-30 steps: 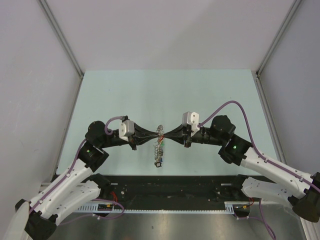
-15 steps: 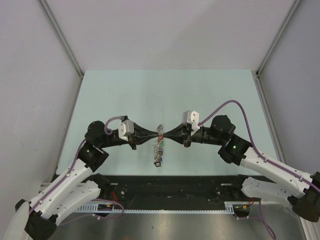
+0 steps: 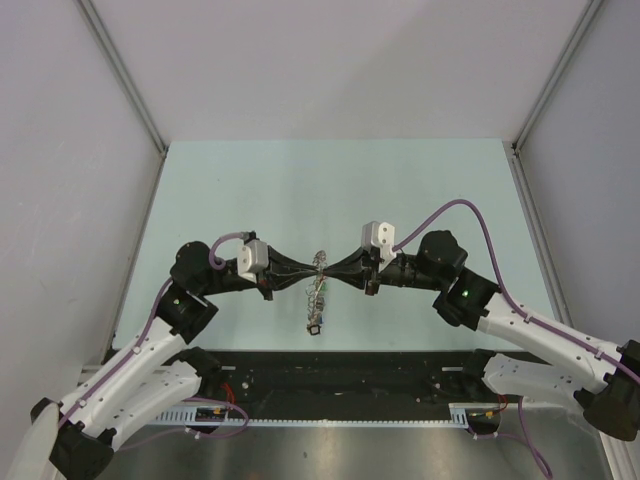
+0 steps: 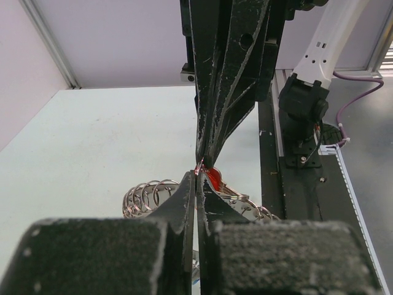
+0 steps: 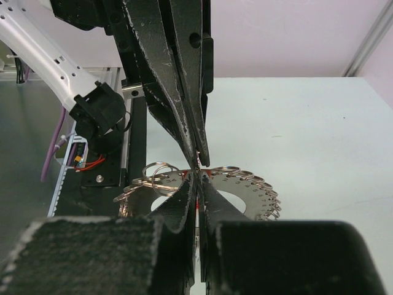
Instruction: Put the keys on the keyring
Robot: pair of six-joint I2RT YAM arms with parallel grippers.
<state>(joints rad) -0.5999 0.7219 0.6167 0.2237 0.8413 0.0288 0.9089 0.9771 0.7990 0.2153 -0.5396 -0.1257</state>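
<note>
The keyring (image 3: 318, 290), a flat grey metal disc fringed with small split rings and tags, hangs edge-on between my two grippers over the table's middle. My left gripper (image 3: 311, 267) is shut on the ring's top edge; its tips (image 4: 198, 175) show in the left wrist view, with the split rings (image 4: 147, 195) behind them. My right gripper (image 3: 333, 266) is shut, tip to tip with the left. In the right wrist view (image 5: 196, 175) a red sliver sits between its fingers, in front of the ring's disc (image 5: 252, 192). The key's red tag (image 4: 213, 179) shows just under the right gripper's tips (image 4: 204, 161).
The pale green table (image 3: 300, 190) is walled by grey panels at left, right and back. A black rail (image 3: 340, 375) runs along the near edge by the arm bases. A dark tag (image 3: 315, 327) dangles at the ring's low end.
My right wrist has shifted slightly left toward the ring. The left arm and the ring have hardly moved.
</note>
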